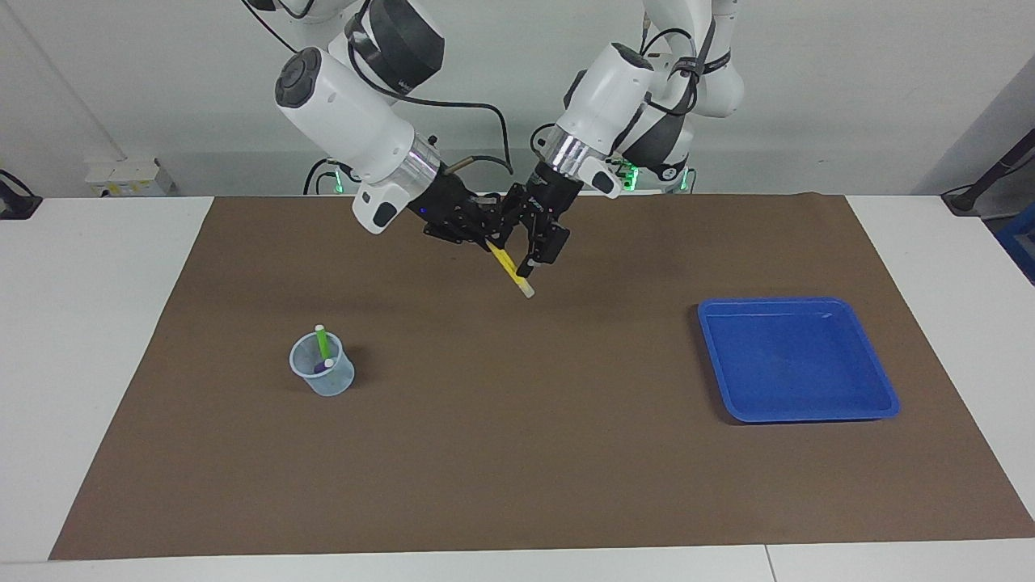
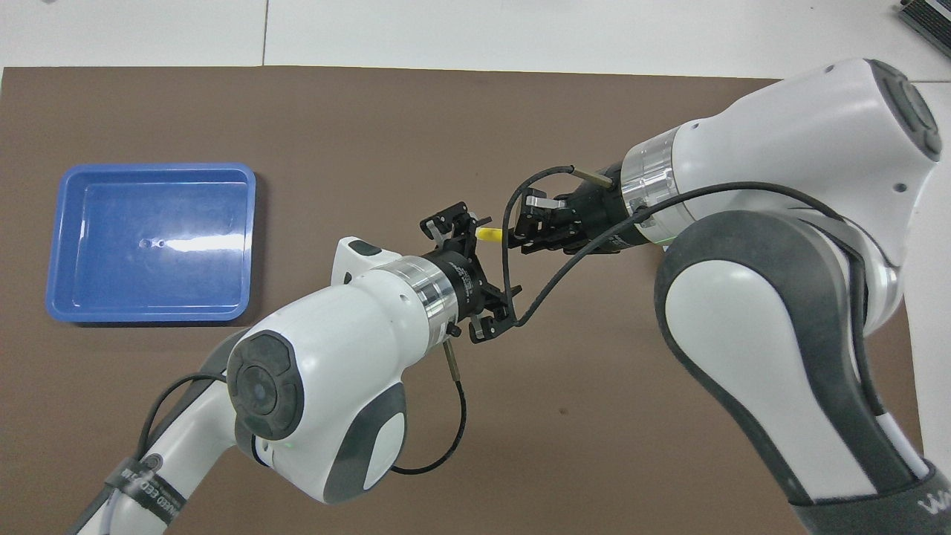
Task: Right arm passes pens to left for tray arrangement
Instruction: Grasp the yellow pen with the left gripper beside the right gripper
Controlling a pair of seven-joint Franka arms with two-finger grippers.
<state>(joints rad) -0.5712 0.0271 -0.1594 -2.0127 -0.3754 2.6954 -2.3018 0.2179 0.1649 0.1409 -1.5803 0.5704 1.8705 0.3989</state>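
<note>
The handover is under way: the right gripper [image 1: 483, 236] is clamped on the yellow pen [image 1: 511, 273] above the table [image 1: 517, 453]. The left gripper [image 1: 530, 246] brackets it, jaws open; next it must close before the right releases.

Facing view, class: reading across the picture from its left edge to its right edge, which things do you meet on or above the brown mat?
Clear cup holding the green pen → right end effector gripping the yellow pen → blue tray.
</note>
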